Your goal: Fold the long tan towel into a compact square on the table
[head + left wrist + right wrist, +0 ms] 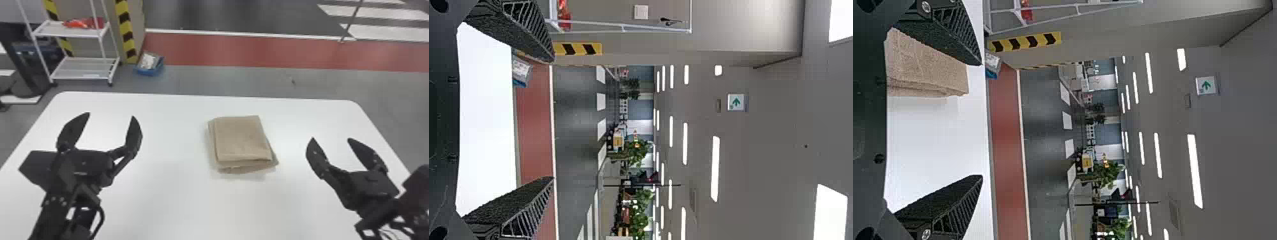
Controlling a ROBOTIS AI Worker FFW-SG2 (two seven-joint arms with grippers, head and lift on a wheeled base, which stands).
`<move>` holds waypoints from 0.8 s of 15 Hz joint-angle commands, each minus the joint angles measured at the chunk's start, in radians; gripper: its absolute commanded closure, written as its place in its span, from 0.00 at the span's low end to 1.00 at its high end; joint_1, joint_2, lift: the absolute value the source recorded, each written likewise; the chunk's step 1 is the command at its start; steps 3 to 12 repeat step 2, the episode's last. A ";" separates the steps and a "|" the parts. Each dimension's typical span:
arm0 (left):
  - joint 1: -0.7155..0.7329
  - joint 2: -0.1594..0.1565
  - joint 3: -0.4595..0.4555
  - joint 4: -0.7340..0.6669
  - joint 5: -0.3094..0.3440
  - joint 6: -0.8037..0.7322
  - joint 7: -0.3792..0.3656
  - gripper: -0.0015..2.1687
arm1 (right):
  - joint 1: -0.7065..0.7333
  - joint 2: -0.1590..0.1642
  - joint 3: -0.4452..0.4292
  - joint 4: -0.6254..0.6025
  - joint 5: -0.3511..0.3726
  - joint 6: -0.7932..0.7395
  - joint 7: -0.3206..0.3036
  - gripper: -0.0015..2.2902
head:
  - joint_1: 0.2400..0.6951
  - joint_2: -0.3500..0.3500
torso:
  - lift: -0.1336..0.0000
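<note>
The tan towel (242, 138) lies folded in a layered, roughly square stack on the white table, its lower layers poking out slightly at the left and near edges. To its left, well apart from it, my left gripper (111, 116) stands open and holds nothing. My right gripper (330, 139) is open and empty on the towel's right side, not touching it. In the left wrist view the left gripper (554, 120) has its fingers wide apart. The right wrist view has the right gripper (982, 120) spread, with the towel (928, 67) beyond one finger.
The white table (159, 204) extends under both arms, its far edge behind the towel. On the floor beyond stand a white wire rack (71, 32) and a blue bin (150, 65) at the far left.
</note>
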State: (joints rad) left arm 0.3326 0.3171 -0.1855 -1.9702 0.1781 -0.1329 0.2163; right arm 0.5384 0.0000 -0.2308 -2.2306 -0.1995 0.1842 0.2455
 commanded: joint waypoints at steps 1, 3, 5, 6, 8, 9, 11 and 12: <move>-0.003 -0.001 0.000 0.001 0.001 0.000 0.000 0.02 | -0.006 0.001 -0.001 0.003 0.000 0.005 0.000 0.04 | 1.00 0.37 | 0.07; -0.004 -0.003 0.000 0.002 0.001 0.000 0.000 0.02 | -0.008 0.001 0.001 0.003 0.000 0.002 0.000 0.04 | 1.00 0.37 | 0.07; -0.004 -0.003 0.000 0.002 0.001 0.000 0.000 0.02 | -0.008 0.001 0.001 0.003 0.000 0.002 0.000 0.04 | 1.00 0.37 | 0.07; -0.004 -0.003 0.000 0.002 0.001 0.000 0.000 0.02 | -0.008 0.001 0.001 0.003 0.000 0.002 0.000 0.04 | 1.00 0.37 | 0.07; -0.004 -0.003 0.000 0.002 0.001 0.000 0.000 0.02 | -0.008 0.001 0.001 0.003 0.000 0.002 0.000 0.04 | 1.00 0.37 | 0.07; -0.004 -0.003 0.000 0.002 0.001 0.000 0.000 0.02 | -0.008 0.001 0.001 0.003 0.000 0.002 0.000 0.04 | 1.00 0.37 | 0.07; -0.004 -0.003 0.000 0.002 0.001 0.000 0.000 0.02 | -0.008 0.001 0.001 0.003 0.000 0.002 0.000 0.04 | 1.00 0.37 | 0.07; -0.004 -0.003 0.000 0.002 0.001 0.000 0.000 0.02 | -0.008 0.001 0.001 0.003 0.000 0.002 0.000 0.04 | 1.00 0.37 | 0.07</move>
